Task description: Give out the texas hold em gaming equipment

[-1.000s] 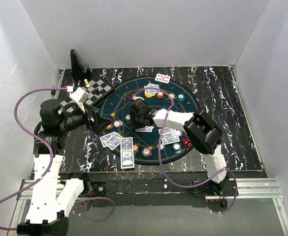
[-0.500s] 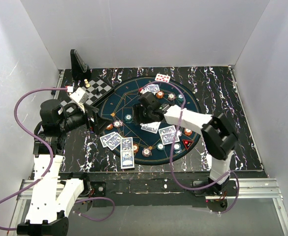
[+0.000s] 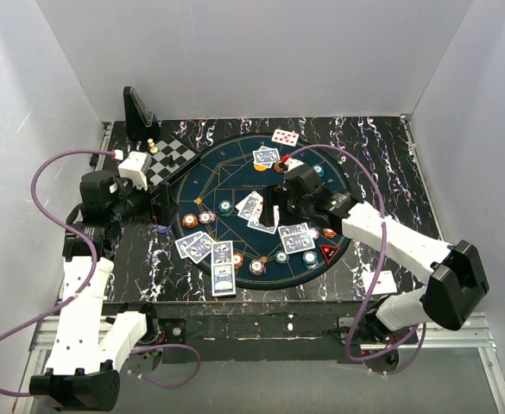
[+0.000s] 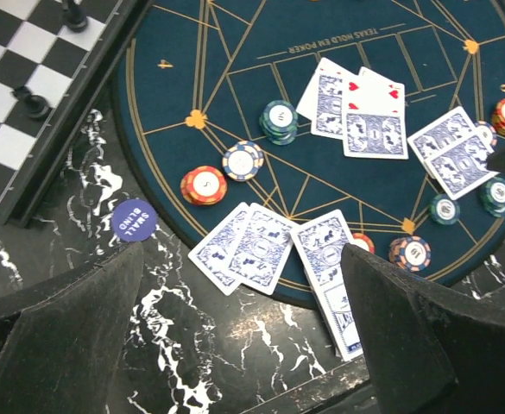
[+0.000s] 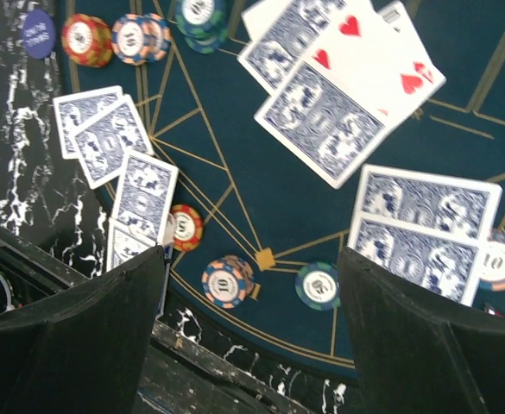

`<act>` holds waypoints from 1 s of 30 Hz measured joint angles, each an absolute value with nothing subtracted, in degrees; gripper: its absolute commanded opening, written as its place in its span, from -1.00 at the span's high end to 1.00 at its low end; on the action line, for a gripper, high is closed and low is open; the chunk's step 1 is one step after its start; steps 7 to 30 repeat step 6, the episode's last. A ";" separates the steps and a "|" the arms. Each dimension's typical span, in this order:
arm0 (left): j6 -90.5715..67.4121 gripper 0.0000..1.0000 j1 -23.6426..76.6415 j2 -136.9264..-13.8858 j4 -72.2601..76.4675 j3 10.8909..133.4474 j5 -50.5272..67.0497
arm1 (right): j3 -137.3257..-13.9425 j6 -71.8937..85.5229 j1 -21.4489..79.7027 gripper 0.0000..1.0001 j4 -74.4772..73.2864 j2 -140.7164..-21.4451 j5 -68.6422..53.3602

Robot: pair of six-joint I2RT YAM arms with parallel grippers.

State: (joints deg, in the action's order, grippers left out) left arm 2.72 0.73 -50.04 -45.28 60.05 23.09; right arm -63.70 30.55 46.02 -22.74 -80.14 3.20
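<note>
Several small cards (image 3: pixel 256 207) lie fanned in the middle of the mat, two blue backs over face-up cards, one with red hearts (image 5: pixel 373 52). My right gripper (image 3: pixel 280 207) hovers just right of them, open and empty (image 5: pixel 250 259). Pairs of blue-backed cards lie at the mat's near left (image 4: pixel 248 247), near right (image 5: pixel 425 220) and far side (image 3: pixel 266 157). Orange (image 4: pixel 204 185), white-blue (image 4: pixel 243 160) and teal (image 4: pixel 279 121) chips sit near the left pair. My left gripper (image 3: pixel 161 207) stands open and empty (image 4: pixel 242 259) over the table's left part.
The round dark blue mat (image 3: pixel 235 172) covers the middle of the table. A checkered board (image 3: pixel 173 157) with chess pieces lies at the far left, a black stand (image 3: pixel 138 112) behind it. A card box (image 3: pixel 223 269) lies at the mat's near edge, a blue "small blind" marker (image 4: pixel 132 219) beside the mat.
My right gripper has moved a little rightwards over the mat and opened wide. The fanned cards now lie in the middle. The left arm has shifted only slightly.
</note>
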 measured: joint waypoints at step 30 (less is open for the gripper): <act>2.76 -1.00 0.62 -47.77 -45.69 60.01 20.25 | -62.85 31.31 44.97 -0.78 -27.38 -77.43 3.73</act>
